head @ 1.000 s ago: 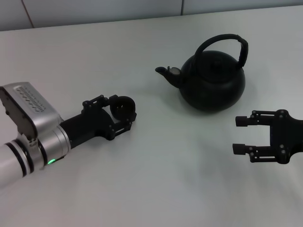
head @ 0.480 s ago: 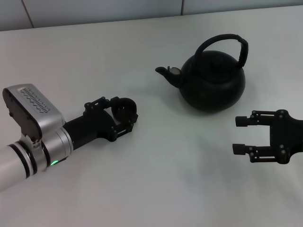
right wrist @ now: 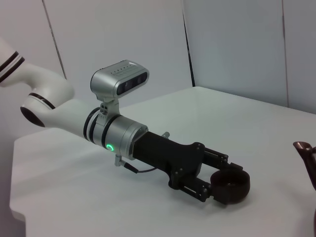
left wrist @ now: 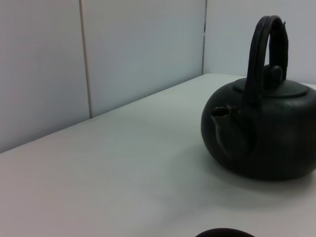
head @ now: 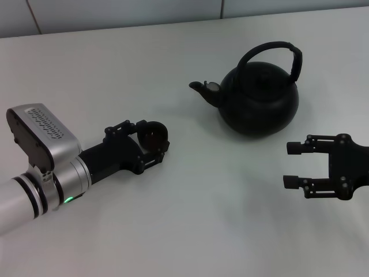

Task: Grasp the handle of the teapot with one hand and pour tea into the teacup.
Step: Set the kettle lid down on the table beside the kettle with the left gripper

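On the left of the head view, the left gripper [head: 151,138] is seen low over the white table [head: 115,75], its fingers pinched around the teacup [head: 153,134]. The cup is held with its mouth turned partly toward the camera; the inside looks dark, and whether anything is in it cannot be told. Whether the cup touches the table cannot be told either. Further right, well apart from the cup, the teapot [head: 259,97] is set upright on the table, lid on, spout [head: 203,89] pointed toward the left gripper. Its handle [head: 275,53] is arched upright over the lid and is not touched by either gripper. What the pot holds is hidden. At the right edge, the right gripper [head: 292,164] is held just in front of the pot, fingers spread wide, nothing between them. In the left wrist view the pot [left wrist: 264,133] is seen side-on, with the lid knob [left wrist: 274,75] behind the handle [left wrist: 261,49] and the open spout tip [left wrist: 220,112], details less plain from the head; only a sliver of the cup rim [left wrist: 224,232] is caught at the frame edge. In the right wrist view the left gripper [right wrist: 224,185] is shown clasping the cup [right wrist: 229,185] from both sides, and only the spout tip [right wrist: 303,148] of the pot is caught.
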